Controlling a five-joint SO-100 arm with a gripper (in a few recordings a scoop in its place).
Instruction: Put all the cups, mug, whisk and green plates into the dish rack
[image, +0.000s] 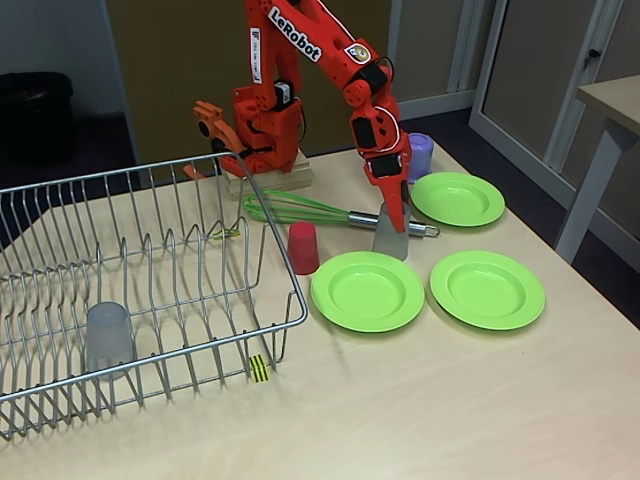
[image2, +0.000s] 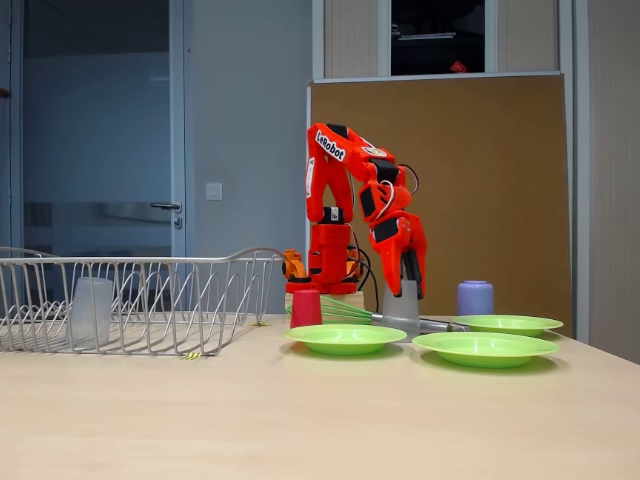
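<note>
Three green plates (image: 368, 291) lie flat on the table (image: 420, 400) to the right of the dish rack (image: 150, 290), where one grey cup (image: 108, 340) already stands upside down among the prongs. Orange and reaching down, the gripper (image: 395, 228) is closing its fingers on the second grey cup (image2: 401, 305), just above the whisk (image: 300, 210). Beside it stands the red cup (image: 303, 248), with the purple mug (image2: 475, 298) farther back.
</note>
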